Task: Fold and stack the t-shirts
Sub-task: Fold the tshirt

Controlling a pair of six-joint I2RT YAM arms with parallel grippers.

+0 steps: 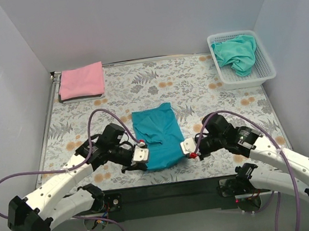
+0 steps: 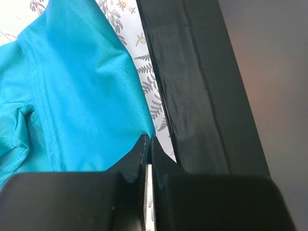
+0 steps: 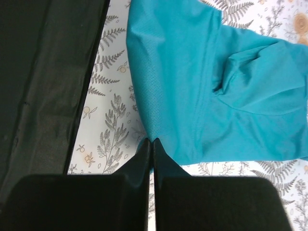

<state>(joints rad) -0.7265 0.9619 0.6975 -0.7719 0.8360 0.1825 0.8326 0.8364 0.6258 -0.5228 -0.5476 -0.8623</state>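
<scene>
The teal-blue t-shirt (image 1: 158, 136) lies folded lengthwise in the middle of the table, its near end by the front edge. My left gripper (image 1: 139, 154) is shut on its near left corner (image 2: 144, 127). My right gripper (image 1: 189, 149) is shut on its near right corner (image 3: 153, 129). The pink t-shirt (image 1: 81, 80) lies folded at the far left corner. The aqua-green t-shirt (image 1: 238, 52) is crumpled in the basket.
The white mesh basket (image 1: 267, 68) stands at the far right. The pink shirt rests on a grey folded item (image 1: 79, 98). The black front edge strip (image 1: 169, 191) runs just on the near side of both grippers. White walls enclose the table.
</scene>
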